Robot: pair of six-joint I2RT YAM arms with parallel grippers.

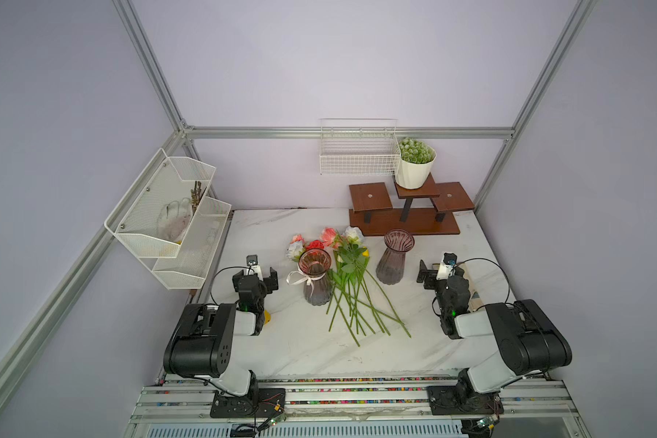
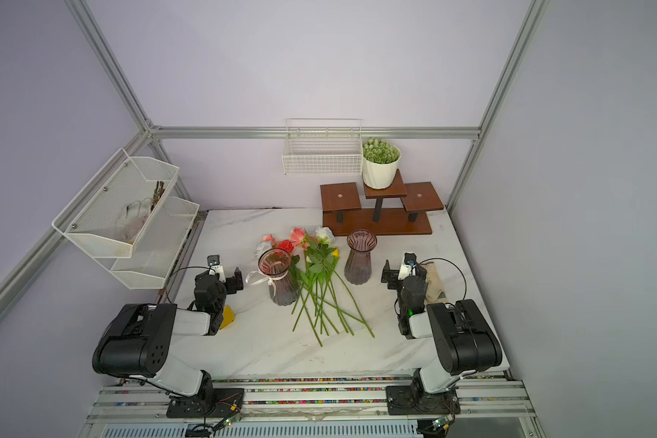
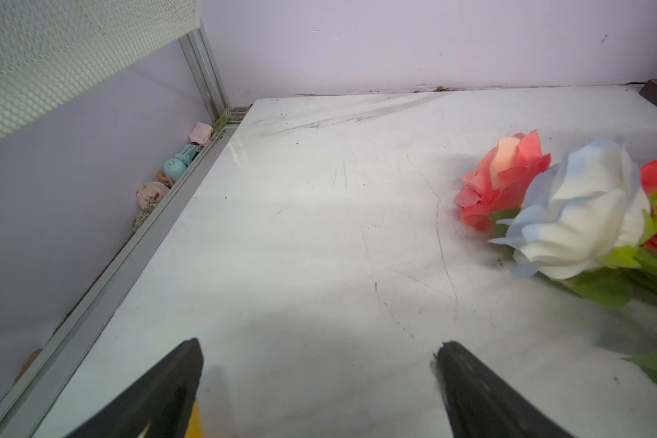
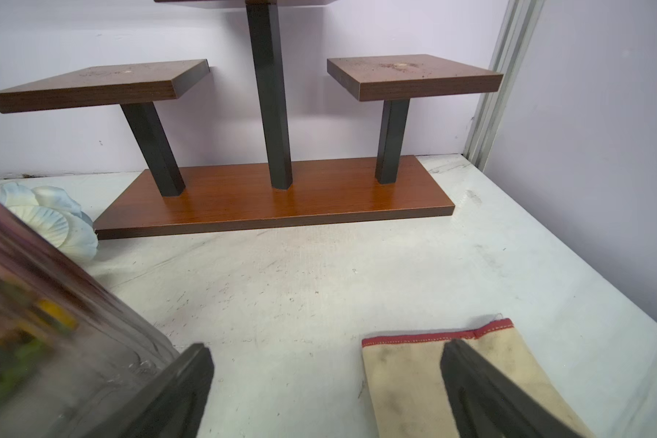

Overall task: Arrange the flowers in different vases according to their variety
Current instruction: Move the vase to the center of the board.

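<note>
The flowers (image 1: 351, 280) lie in a loose pile mid-table, blooms toward the back wall and green stems fanning toward the front, in both top views (image 2: 319, 284). A smoky vase with a white ribbon bow (image 1: 315, 278) stands upright at the pile's left. The plain vase (image 1: 395, 258) stands upright at its right. My left gripper (image 1: 255, 278) hangs open left of the bow vase, with a pink rose (image 3: 505, 182) and a pale-blue rose (image 3: 577, 212) ahead of its empty fingers (image 3: 167, 390). My right gripper (image 4: 327, 347) is open and empty beside the plain vase (image 4: 54, 322).
A brown stepped wooden stand (image 1: 406, 220) sits at the back right with a white potted plant (image 1: 416, 163) on top. A wire basket (image 1: 359, 151) hangs on the back wall and a mesh shelf (image 1: 167, 220) on the left. A beige cloth (image 4: 406, 371) lies under my right gripper.
</note>
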